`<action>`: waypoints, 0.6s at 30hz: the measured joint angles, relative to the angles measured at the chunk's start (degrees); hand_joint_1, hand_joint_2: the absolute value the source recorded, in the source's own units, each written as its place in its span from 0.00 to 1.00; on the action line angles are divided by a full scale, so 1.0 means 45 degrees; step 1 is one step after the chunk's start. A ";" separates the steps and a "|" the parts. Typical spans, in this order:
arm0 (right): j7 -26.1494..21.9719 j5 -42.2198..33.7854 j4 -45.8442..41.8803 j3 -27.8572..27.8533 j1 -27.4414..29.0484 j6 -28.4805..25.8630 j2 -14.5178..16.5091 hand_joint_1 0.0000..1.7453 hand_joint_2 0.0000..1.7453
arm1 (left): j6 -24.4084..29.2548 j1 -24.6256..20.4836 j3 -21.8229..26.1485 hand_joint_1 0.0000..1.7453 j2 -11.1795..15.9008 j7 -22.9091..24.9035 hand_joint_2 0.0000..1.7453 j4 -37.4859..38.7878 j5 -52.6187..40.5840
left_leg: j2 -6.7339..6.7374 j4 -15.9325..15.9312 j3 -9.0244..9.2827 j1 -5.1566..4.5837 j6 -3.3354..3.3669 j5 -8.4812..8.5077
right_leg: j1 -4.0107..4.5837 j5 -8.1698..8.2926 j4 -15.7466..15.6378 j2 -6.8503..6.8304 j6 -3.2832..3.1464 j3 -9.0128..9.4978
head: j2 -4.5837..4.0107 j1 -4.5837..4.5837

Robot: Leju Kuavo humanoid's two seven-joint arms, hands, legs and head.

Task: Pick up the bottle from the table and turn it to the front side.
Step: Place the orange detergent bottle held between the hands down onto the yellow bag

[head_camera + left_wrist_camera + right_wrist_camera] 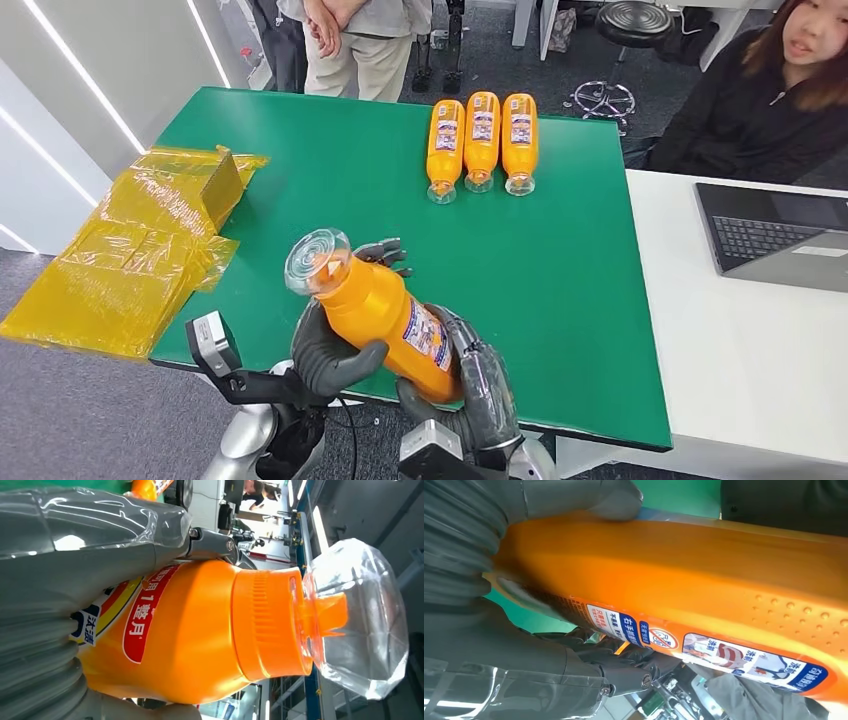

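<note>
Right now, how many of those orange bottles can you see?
4. Three orange bottles lie side by side at the green table's far edge: left, middle, right. The fourth bottle is held between the left hand and right hand.

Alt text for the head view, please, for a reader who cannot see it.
Both robot hands, the left hand and the right hand, hold an orange bottle tilted above the near edge of a green table. Three more orange bottles lie side by side at the far edge.

Glossy orange plastic bottle (385,320), clear cap (316,260).
</note>
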 joint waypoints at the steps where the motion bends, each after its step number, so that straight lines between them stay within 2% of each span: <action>1: -0.0011 -0.0004 0.0012 -0.0021 0.0001 0.0051 0.0013 1.00 1.00 | 0.0052 0.0001 0.0001 1.00 0.0013 0.0003 1.00 -0.0001 -0.0015 | 0.0000 0.0000 0.0000 0.0000 0.0000 0.0000 | 0.0000 0.0000 0.0000 0.0000 0.0000 -0.0001 | 0.0000 0.0000; 8: -0.0187 -0.0188 0.0109 -0.0106 0.0011 0.0305 0.0053 1.00 1.00 | 0.0403 0.0013 0.0010 1.00 0.0051 0.0077 1.00 -0.0005 -0.0118 | 0.0000 -0.0002 0.0000 0.0002 0.0000 -0.0001 | 0.0002 -0.0001 0.0001 0.0000 -0.0001 -0.0003 | 0.0000 -0.0003; 9: -0.0218 -0.0232 0.0125 -0.0106 0.0012 0.0316 0.0053 0.94 1.00 | 0.0447 0.0018 0.0011 1.00 0.0051 0.0086 1.00 -0.0005 -0.0136 | 0.0001 -0.0002 0.0000 0.0003 -0.0001 0.0000 | 0.0002 -0.0001 0.0002 0.0000 -0.0001 -0.0003 | 0.0000 -0.0001; 12: -0.0265 -0.0309 0.0165 -0.0106 0.0012 0.0305 0.0053 0.19 1.00 | 0.0542 0.0040 0.0011 1.00 0.0053 0.0108 1.00 -0.0008 -0.0179 | 0.0001 -0.0002 0.0001 0.0003 -0.0001 0.0000 | 0.0002 -0.0001 0.0002 0.0000 -0.0001 -0.0002 | 0.0000 0.0001; 13: -0.0287 -0.0365 0.0175 -0.0106 0.0013 0.0286 0.0053 0.00 1.00 | 0.0567 0.0051 0.0010 1.00 0.0055 0.0122 1.00 -0.0010 -0.0191 | 0.0001 -0.0002 0.0001 0.0002 -0.0001 0.0000 | 0.0002 -0.0001 0.0002 0.0000 -0.0001 -0.0002 | 0.0000 0.0001; 18: -0.0427 -0.0656 0.0204 -0.0113 0.0059 0.0087 0.0053 0.00 1.00 | 0.0964 0.0131 -0.0009 1.00 0.0061 0.0159 1.00 -0.0029 -0.0525 | 0.0001 -0.0001 0.0000 0.0001 -0.0001 0.0000 | 0.0001 -0.0001 0.0000 0.0001 -0.0001 -0.0002 | 0.0000 0.0001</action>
